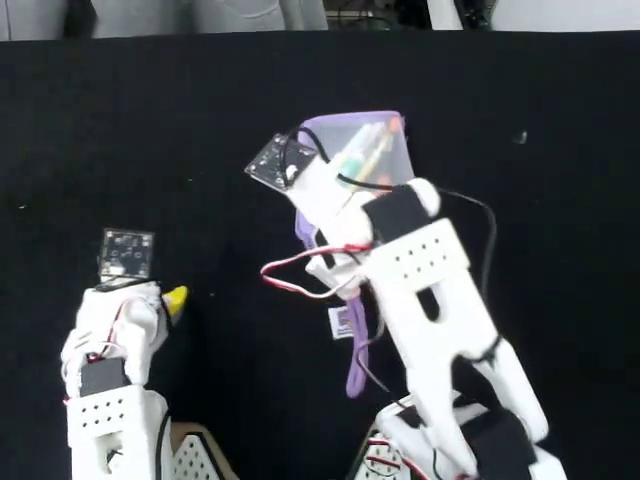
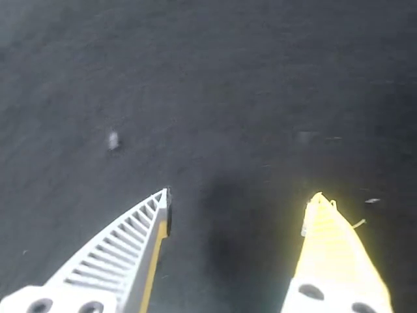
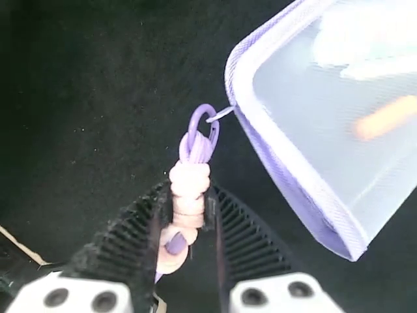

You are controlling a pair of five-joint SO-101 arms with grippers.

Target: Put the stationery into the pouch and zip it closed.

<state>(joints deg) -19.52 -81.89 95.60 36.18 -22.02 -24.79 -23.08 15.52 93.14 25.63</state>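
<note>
The pouch (image 1: pixel 372 150) is translucent with purple edging and rests on the black table in the high view. Pens show through its wall, among them an orange one (image 3: pixel 383 119). A purple cord loop (image 3: pixel 202 134) hangs from the zipper tab at the pouch (image 3: pixel 313 137) corner and carries pink beads (image 3: pixel 190 189). My right gripper (image 3: pixel 189 195) is shut on those beads and cord, just off the pouch corner. My left gripper (image 2: pixel 241 212) stands open over bare table, nothing between its white finger (image 2: pixel 140 244) and yellow finger (image 2: pixel 329 241). Its yellow tip (image 1: pixel 175 299) sits at the lower left, well apart from the pouch.
A purple strap (image 1: pixel 356 362) and a small white tag (image 1: pixel 341 322) trail from under the right arm (image 1: pixel 430 290) toward the front edge. Black cloth (image 1: pixel 120 130) covers the table, with open room left and right of the pouch.
</note>
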